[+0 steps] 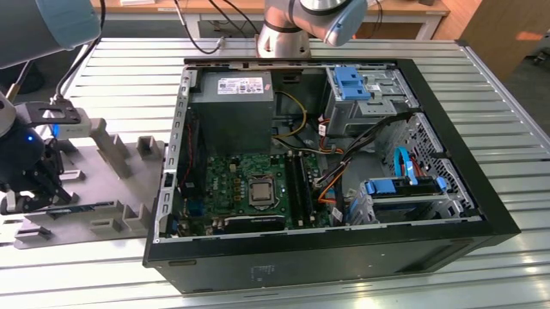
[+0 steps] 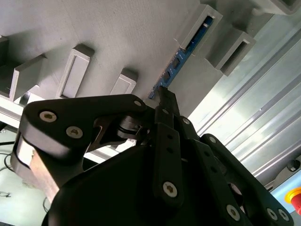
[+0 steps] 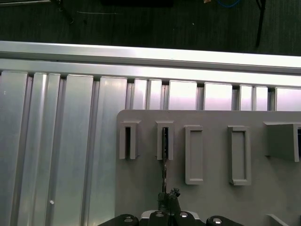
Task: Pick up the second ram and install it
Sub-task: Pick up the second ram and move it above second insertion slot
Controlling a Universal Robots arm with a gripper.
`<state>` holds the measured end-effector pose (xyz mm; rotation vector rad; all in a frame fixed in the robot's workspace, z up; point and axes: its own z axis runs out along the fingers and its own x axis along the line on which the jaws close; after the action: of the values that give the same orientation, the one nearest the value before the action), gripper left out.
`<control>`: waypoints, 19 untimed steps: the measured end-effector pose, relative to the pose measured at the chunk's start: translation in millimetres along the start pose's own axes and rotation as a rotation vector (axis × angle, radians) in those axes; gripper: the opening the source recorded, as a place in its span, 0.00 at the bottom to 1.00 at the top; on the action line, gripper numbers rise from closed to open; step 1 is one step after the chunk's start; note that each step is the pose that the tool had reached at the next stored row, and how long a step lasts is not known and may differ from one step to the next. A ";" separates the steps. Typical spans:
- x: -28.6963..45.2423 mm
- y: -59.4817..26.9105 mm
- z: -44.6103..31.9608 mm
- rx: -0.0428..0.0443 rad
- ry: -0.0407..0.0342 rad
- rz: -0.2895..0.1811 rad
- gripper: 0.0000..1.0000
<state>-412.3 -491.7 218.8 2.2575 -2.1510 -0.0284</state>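
Gripper (image 1: 36,190) over the grey holder plate (image 1: 129,187), at the plate's end farthest from the open PC case (image 1: 344,257). The arm above it is dark, with a blue light showing.

The second ram (image 1: 86,209) lies low along the plate's near edge in the exterior view, a thin dark strip resting in the plate's blocks.

Second wrist view: the black fingers (image 2: 165,136) come together to 1 narrow tip (image 2: 164,94), pinched on the near end of the second ram (image 2: 183,54). The blue stick runs away from the tip across the holder plate (image 2: 117,37), and its far end sits in a slotted block (image 2: 197,33).

First wrist view: the second ram (image 3: 164,169) is seen edge-on as 1 thin dark line. It runs from the gripper (image 3: 168,194) up into the slot of 1 block (image 3: 164,140). Other slotted blocks stand beside it on the holder plate (image 3: 211,197).

The ram is not lifted; it is seated in the plate's blocks.

The plate rests on a slatted metal table (image 1: 129,71) and touches the PC case's side. The green motherboard (image 1: 241,187) lies inside the case, well apart from the plate.
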 end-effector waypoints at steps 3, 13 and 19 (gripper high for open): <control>0.0 0.1 0.1 0.0000 0.0000 0.000 0.11; -0.2 2.3 1.2 0.0017 -0.0007 -0.002 0.36; -0.2 4.1 9.2 0.0046 -0.0025 -0.016 0.36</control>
<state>-416.7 -491.8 209.7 2.2780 -2.1369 -0.0266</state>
